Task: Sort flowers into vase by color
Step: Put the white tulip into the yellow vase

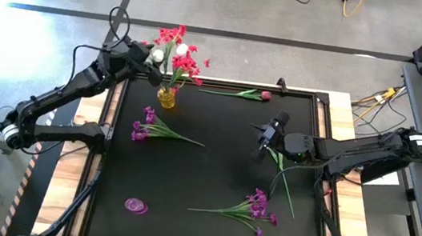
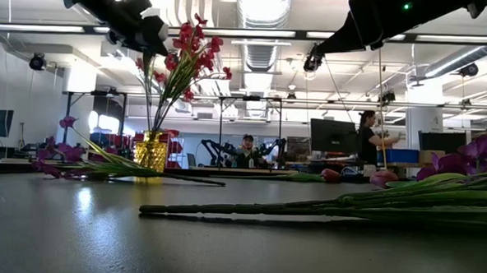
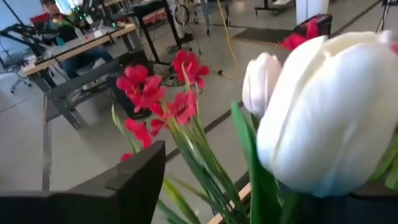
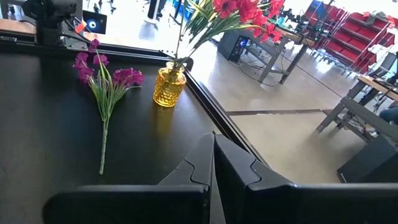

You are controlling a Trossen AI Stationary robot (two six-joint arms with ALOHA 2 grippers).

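beside amber vase [image 1: 167, 97], purple sprig [image 1: 153, 129]

A robotics lab or open workshop hall — the low view looks across the black surface [image 1: 212, 175] to exposed ceiling ducts [image 2: 261, 6], strip lights and rows of benches. Beyond the surface, people [image 2: 244, 150] sit and stand at monitors [image 2: 332, 136], with another dark robot arm [image 2: 218, 149] on a bench beside them. From above, the floor [image 1: 304, 21] around the surface is bare concrete marked with dark tape lines [image 1: 206, 29], cables [image 1: 354, 3] trailing over it — and in the right wrist view, red stacked chairs [image 4: 364, 31] stand farther off.
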